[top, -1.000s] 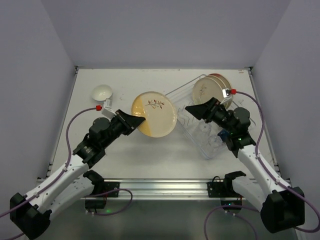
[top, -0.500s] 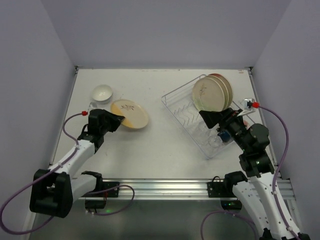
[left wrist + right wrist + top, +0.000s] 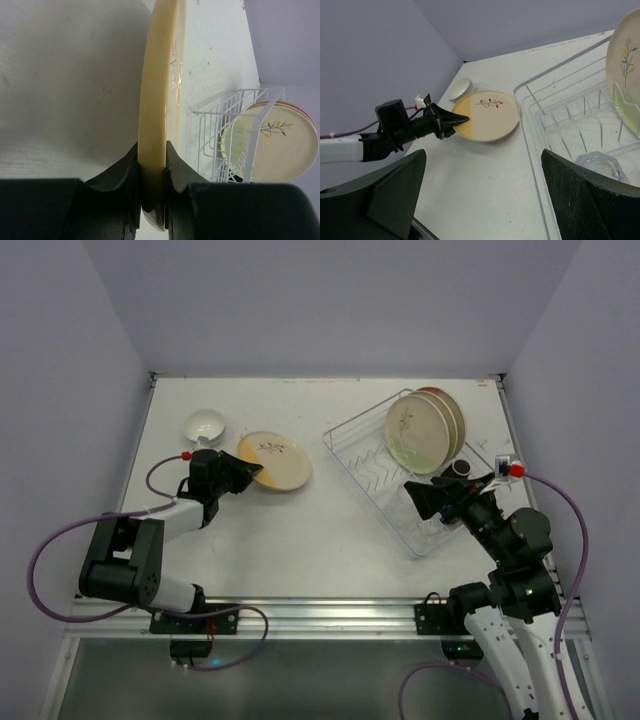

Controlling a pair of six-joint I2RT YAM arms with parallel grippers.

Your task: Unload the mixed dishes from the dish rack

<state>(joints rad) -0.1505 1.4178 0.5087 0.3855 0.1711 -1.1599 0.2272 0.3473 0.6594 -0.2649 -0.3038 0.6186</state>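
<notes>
Moved in the last half second: yellow-half plate (image 3: 275,461), now a little nearer the dish rack (image 3: 372,476) but still outside it, off its left side. My right arm has drawn back to the rack's near end, uncovering a dark cup (image 3: 462,468) by the rack's right rim.

- Item 1, yellow-half plate: out of the rack and held tilted. I cannot tell whether it already rests on the table. I count it as all but unloaded.
- Item 2, left gripper (image 3: 250,472): nearly closed, pinching that plate's rim on the side away from the rack.
- Item 3, right gripper (image 3: 420,498): spread fully wide, holding nothing, over the rack's near end.
- Item 4, standing plates (image 3: 418,432): still at the rack's far end.
- Item 5, clear glass (image 3: 598,166): still inside the rack.
- Item 6, white bowl (image 3: 204,425): on the table, well left of the rack.
</notes>
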